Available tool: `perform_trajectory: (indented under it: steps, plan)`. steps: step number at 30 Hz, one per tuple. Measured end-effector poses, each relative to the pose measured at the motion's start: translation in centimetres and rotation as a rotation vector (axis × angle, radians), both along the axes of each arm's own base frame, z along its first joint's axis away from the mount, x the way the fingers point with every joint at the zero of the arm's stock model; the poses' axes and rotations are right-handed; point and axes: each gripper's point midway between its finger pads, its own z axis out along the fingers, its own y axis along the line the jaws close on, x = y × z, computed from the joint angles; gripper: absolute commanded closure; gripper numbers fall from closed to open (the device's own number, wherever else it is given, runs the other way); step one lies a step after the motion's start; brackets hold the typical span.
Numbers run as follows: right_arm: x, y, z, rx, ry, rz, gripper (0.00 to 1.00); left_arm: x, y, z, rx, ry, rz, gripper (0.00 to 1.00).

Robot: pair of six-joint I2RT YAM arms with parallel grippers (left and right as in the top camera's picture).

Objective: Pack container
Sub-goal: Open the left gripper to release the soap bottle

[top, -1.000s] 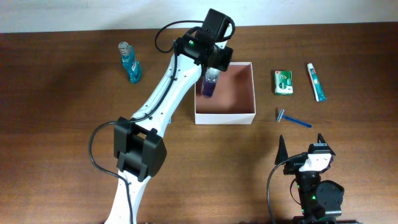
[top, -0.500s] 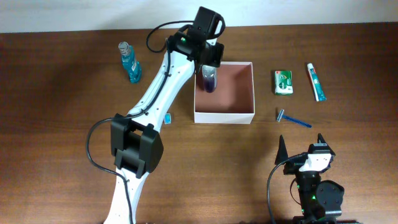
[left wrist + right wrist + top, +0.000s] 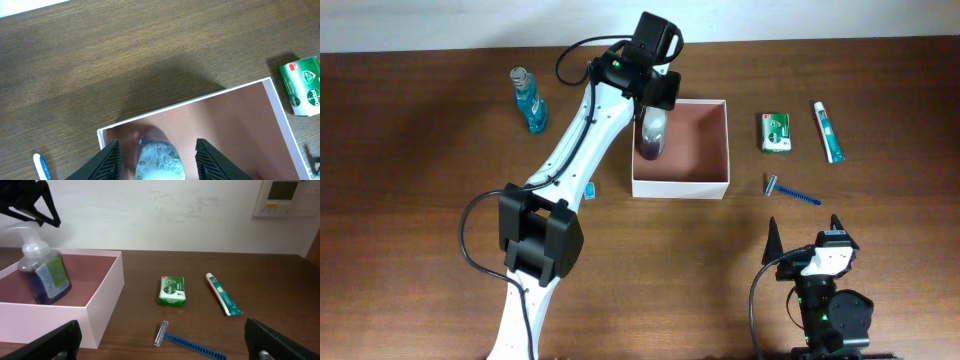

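The container [image 3: 695, 182] sits on the table [image 3: 420, 200] toward its far middle, with its left wall right beside the left arm [image 3: 575, 150]. The left tool [image 3: 158, 145] hangs over the container's far-left corner. Its jaws are parted on either side of the purple pump bottle [image 3: 653, 135], with a slim gap showing on each side of the cap. The bottle leans inside the container against the left wall. To its right the pinkish-brown floor lies uncovered up to the right wall.

Right of the container, apart from it, lie a green box [image 3: 776, 132] and a toothpaste tube [image 3: 828, 131]. A blue razor [image 3: 792, 190] lies nearer the front. The right tool [image 3: 805, 222] rests near the table's front edge, jaws wide and holding nothing. A blue mouthwash bottle [image 3: 528, 100] lies far left.
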Motion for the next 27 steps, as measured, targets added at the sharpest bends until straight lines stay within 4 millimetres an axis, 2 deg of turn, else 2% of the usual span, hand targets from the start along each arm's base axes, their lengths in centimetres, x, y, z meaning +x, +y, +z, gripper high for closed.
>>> perform_trajectory:
  steps: [13,16,19,23,25,27]
  plan:
    - [0.0,0.0,0.0,0.000,0.000,0.000,0.02,0.5,-0.1,0.4,-0.005,-0.027,0.006,0.50]
    - [0.0,0.0,0.0,0.000,0.000,0.000,0.01,1.0,0.0,1.7,-0.008,-0.059,0.012,0.49]
    - [0.0,0.0,0.0,0.001,0.000,0.000,0.01,1.7,0.6,4.8,-0.027,-0.112,0.025,0.49]
    - [0.0,0.0,0.0,0.001,0.000,0.000,0.01,2.4,3.9,10.9,-0.059,-0.191,0.081,0.49]
    - [0.0,0.0,0.0,0.000,0.000,0.000,0.02,2.6,7.1,13.1,-0.052,-0.214,0.139,0.49]
    - [0.0,0.0,0.0,0.000,0.000,0.000,0.01,2.6,10.7,13.8,-0.024,-0.204,0.202,0.49]
